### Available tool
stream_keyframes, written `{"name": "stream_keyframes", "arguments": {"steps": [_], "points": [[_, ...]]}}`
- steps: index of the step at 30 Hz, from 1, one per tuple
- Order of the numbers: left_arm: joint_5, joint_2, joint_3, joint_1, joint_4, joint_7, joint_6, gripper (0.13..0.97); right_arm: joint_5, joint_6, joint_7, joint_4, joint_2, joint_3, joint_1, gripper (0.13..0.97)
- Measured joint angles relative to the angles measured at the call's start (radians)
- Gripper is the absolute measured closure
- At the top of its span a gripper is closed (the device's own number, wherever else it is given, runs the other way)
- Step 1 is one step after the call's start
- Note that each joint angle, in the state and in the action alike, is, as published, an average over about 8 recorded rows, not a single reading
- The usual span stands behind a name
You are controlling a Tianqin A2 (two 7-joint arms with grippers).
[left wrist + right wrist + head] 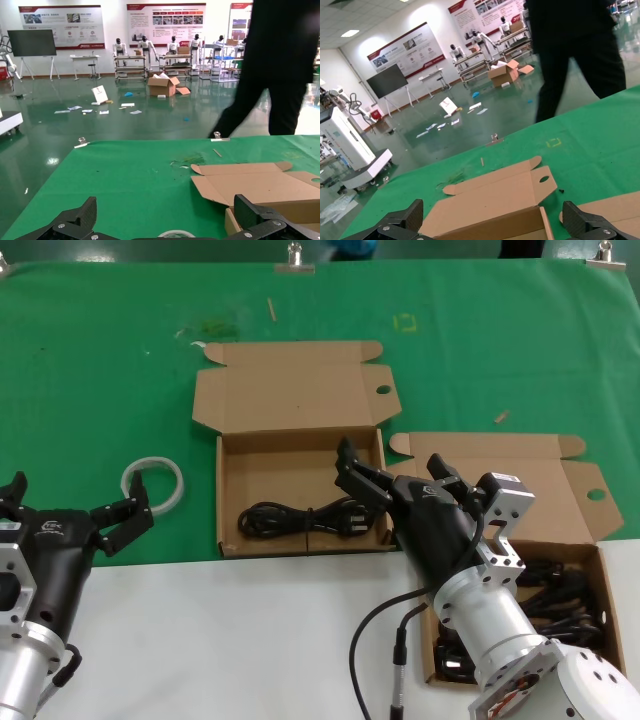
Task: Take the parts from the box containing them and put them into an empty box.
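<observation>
My right gripper [395, 475] hung with its fingers spread and nothing between them, poised over the near right corner of the left box [300, 502]. Its wrist and arm covered most of the right box [585, 570], so I could make out only dark cable bundles [565, 590] along that box's right side and near edge; how many parts lay there I could not tell. In the left box one black cable [300, 518] lay coiled on the floor near the front wall, its long axis running left to right. Both boxes stood open, their lids folded back away from me, each with a round hole near its right end. The right box sat nearer to me and just beside the left one, its lid flap close to the left box's right wall.

My left gripper [120, 515] waited at the near left, fingers apart and holding nothing, just short of a white ring [153, 483] lying flat on the green mat [90, 370]. The mat gave way to a white tabletop [230, 640] toward me.

From the wrist cameras only the fingertips showed at the frame edge. Beyond the table lay a glossy green hall floor with wall posters [60, 26], scattered papers, and a person in black [575, 50] standing at the far edge.
</observation>
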Motion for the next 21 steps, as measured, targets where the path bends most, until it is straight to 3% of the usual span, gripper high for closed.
{"name": "stream_keyframes", "arguments": {"steps": [21], "points": [[0.000,0.000,0.000,0.000,0.000,0.000,0.000,0.132,-0.116,-0.039,0.037,0.010,0.000,0.078,-0.034,0.129]]}}
